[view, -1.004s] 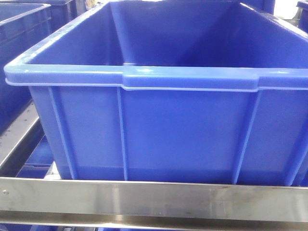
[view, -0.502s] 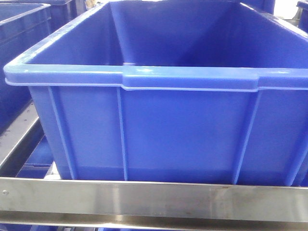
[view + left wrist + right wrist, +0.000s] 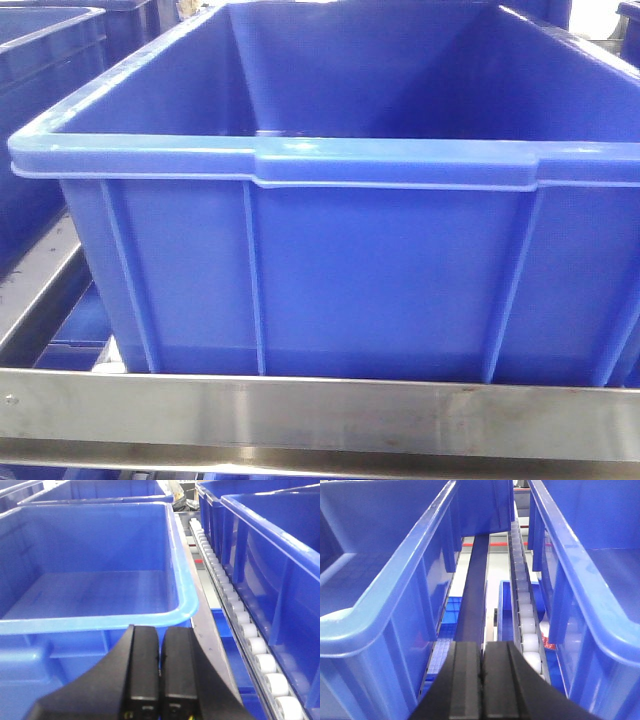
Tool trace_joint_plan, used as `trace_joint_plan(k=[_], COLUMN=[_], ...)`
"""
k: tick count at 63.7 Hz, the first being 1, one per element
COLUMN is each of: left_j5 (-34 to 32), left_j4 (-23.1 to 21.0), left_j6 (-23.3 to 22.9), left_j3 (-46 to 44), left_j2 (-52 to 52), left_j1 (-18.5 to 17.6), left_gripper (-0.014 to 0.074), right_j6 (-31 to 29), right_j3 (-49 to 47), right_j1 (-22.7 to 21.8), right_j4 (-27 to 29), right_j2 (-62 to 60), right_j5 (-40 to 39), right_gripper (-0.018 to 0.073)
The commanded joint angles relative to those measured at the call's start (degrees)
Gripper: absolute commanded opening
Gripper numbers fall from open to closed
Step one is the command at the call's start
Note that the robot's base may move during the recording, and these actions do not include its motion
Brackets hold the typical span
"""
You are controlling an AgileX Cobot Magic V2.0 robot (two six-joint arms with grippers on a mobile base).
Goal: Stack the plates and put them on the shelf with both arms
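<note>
Filling the front view is 1 large blue plastic crate (image 3: 330, 250), open and with nothing visible inside, resting on the shelf (image 3: 300, 415), whose brushed steel front rail runs across the bottom of the view. Another blue crate (image 3: 45, 60) sits at the far left. From the left wrist view, the left gripper (image 3: 159, 680) has its 2 black fingers pressed together with nothing between them, just in front of a blue crate's (image 3: 100, 580) rounded corner; a track of white rollers (image 3: 235, 615) runs along its right side. From the right wrist view, the right gripper (image 3: 481, 685) is likewise closed and holds nothing, pointing down the gap between 2 blue crates. No plates appear in any view.
</note>
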Motion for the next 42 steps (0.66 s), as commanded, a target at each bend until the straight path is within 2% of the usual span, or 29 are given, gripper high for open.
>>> trace_joint_plan(k=[1,42], left_j5=[-5.38,-5.38], left_j4=[-0.51,-0.51], left_j6=[0.00,0.00], left_j3=[0.24,0.24], left_j2=[-1.30,-1.30], left_j1=[0.13,0.13], left_gripper=[0.0080,0.0080], right_j6=[0.00,0.00], right_j3=[0.06,0.06], right_j1=[-0.37,-0.37], right_j4=[-0.54,-0.54], right_j2=[-1.01,-1.01], right_j5=[-5.08,-5.08], right_gripper=[0.0049,0.0049])
